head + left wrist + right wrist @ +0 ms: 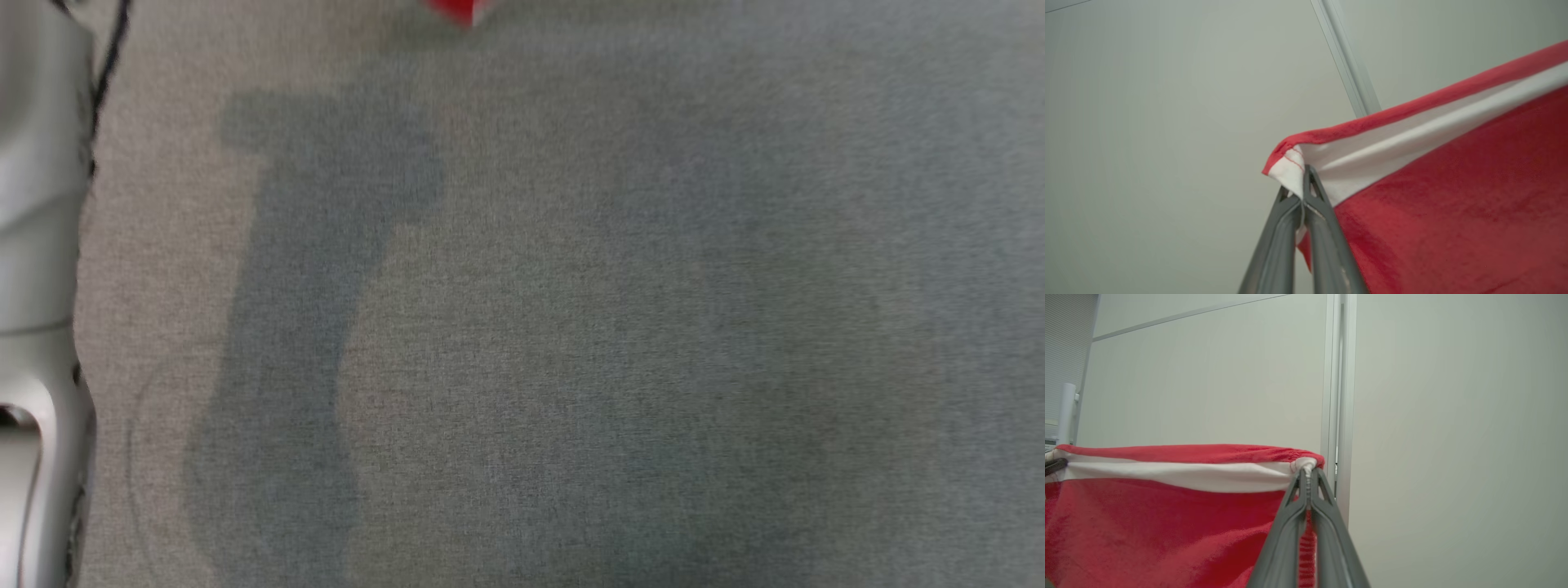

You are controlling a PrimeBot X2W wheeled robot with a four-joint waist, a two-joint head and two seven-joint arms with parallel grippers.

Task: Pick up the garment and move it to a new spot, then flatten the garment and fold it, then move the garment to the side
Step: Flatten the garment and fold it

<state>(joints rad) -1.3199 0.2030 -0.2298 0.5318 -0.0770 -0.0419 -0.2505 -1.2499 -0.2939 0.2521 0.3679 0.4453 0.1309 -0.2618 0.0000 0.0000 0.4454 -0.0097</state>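
Pale wall [1453,416] behind; red garment [1147,522], white-banded edge stretched taut.

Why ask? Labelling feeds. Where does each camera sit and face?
Head view: on the head, facing down at grey woven surface; pale left arm at left edge.
Left wrist view: along left gripper, shut on red white-banded fabric garment, toward pale wall.
Right wrist view: along right gripper, also shut on it, toward wall.
Shared: wrist views both show the garment's band.
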